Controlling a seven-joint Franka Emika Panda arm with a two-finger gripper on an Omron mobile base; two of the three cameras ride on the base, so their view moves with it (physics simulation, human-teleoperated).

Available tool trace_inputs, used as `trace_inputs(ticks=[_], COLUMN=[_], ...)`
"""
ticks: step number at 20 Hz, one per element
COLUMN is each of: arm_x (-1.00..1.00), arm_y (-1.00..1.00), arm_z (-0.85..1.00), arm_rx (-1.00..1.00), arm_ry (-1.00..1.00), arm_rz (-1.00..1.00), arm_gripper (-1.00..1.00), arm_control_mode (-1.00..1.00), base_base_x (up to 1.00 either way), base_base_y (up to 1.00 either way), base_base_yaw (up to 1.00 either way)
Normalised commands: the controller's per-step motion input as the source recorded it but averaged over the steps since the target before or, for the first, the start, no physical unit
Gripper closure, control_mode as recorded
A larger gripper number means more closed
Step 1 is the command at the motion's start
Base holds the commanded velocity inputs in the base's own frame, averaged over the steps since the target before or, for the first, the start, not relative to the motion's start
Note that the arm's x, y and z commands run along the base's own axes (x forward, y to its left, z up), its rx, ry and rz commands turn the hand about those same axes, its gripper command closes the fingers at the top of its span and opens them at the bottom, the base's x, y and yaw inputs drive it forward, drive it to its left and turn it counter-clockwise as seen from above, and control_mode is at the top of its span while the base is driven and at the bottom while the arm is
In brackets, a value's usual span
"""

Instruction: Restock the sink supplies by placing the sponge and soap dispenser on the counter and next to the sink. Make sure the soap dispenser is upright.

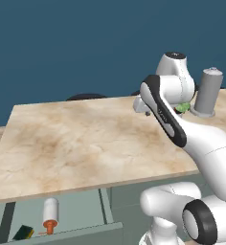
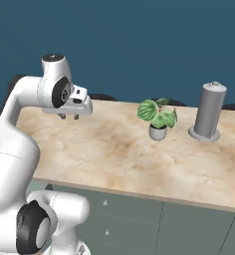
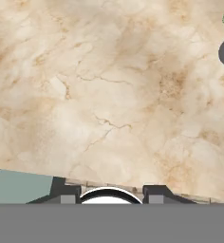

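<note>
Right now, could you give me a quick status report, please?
Gripper empty above the island top. Soap dispenser lying flat beside the sponge in the open drawer. Nothing blocking.

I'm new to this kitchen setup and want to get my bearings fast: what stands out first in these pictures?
The white arm dominates, its gripper hovering over a bare stretch of the beige marbled island top. On that top stand a small potted plant and, to its right, a tall grey canister. Below the top's front edge, an open drawer holds the soap dispenser lying on its side, with the sponge beside it.
</note>
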Motion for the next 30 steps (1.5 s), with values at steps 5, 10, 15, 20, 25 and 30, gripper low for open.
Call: trace_inputs(ticks=[5, 10, 15, 20, 25, 30], arm_x=[0.0, 0.0, 0.0, 0.0, 0.0, 0.0], arm_y=[0.0, 0.0, 0.0, 0.0, 0.0, 0.0], arm_z=[0.0, 0.0, 0.0, 0.0, 0.0, 0.0], arm_rx=[0.0, 0.0, 0.0, 0.0, 0.0, 0.0], arm_ry=[0.0, 0.0, 0.0, 0.0, 0.0, 0.0], arm_rz=[0.0, 0.0, 0.0, 0.0, 0.0, 0.0], arm_gripper=[-1.0, -1.0, -1.0, -1.0, -1.0, -1.0], arm_control_mode=[1.0, 1.0, 1.0, 1.0, 1.0, 1.0], base_base_x=[-0.11, -0.7, -0.58, -0.12, -0.09, -0.3], base_base_y=[0.0, 0.49, 0.9, 0.67, 0.4, 0.39], base_base_yaw=[0.0, 0.0, 0.0, 0.0, 0.0, 0.0])
